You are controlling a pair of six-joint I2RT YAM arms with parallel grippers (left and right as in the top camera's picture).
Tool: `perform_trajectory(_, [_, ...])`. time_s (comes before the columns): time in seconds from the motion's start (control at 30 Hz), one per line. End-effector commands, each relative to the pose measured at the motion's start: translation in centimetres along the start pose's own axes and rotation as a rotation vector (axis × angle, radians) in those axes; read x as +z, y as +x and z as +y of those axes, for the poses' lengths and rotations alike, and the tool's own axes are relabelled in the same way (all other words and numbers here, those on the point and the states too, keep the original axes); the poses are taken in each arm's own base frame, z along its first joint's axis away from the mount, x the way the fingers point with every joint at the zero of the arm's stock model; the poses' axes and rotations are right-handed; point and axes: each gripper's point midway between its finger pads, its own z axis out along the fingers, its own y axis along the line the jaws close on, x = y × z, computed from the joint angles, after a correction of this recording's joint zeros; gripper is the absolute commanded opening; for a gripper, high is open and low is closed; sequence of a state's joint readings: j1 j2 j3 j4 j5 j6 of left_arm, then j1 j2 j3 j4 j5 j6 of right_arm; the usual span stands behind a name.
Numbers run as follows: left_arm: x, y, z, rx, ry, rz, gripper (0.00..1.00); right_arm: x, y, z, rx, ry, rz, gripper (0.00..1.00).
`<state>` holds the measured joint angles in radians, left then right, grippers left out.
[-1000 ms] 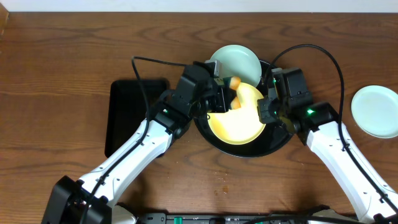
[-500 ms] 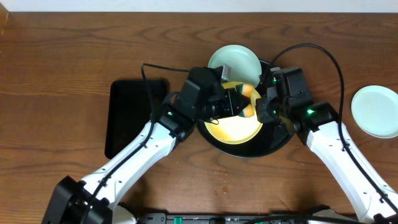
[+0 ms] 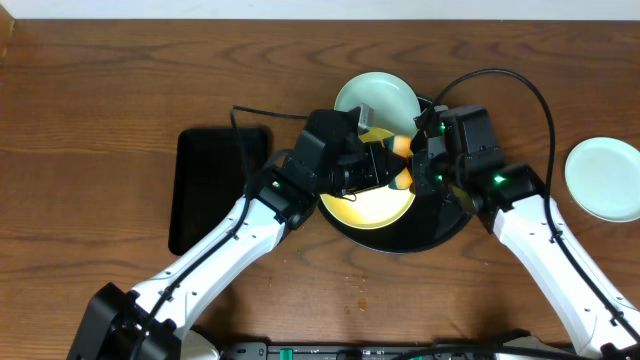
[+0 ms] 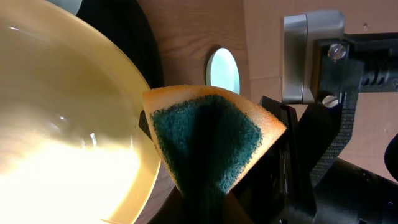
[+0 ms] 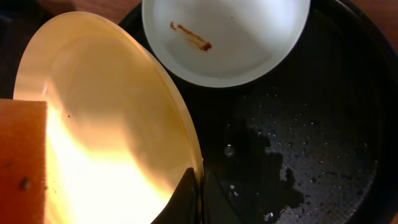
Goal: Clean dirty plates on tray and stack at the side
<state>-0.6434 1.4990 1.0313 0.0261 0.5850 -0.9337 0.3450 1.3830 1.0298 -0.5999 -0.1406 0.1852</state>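
My overhead camera looks straight down on the desk (image 3: 100,80) from well above, with the tray (image 3: 445,228) near the middle and a pale plate (image 3: 603,178) out at the right edge. The left wrist camera sits very close behind the sponge (image 4: 208,140). It faces across the yellow plate (image 4: 68,124) toward the right arm (image 4: 336,124), and that same pale plate shows small beyond the sponge. The right wrist camera peers steeply down at close range into the tray. It shares the yellow plate with both other views and a smeared white plate (image 5: 230,37) with the overhead.
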Motion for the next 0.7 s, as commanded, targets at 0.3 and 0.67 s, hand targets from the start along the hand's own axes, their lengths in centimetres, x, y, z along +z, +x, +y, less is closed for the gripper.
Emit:
perform_trajectory(0.3, [-1.3, -3.5, -0.9, 0.085, 0.042, -0.096, 0.07, -0.3, -0.1, 2.0, 0.012, -0.104, -0.006, 0.01])
perform_trajectory(0.67, [-4.3, -9.1, 2.0, 0.129, -0.027, -0.262, 0.07, -0.3, 0.1, 1.7, -0.001, -0.098, 0.004, 0.01])
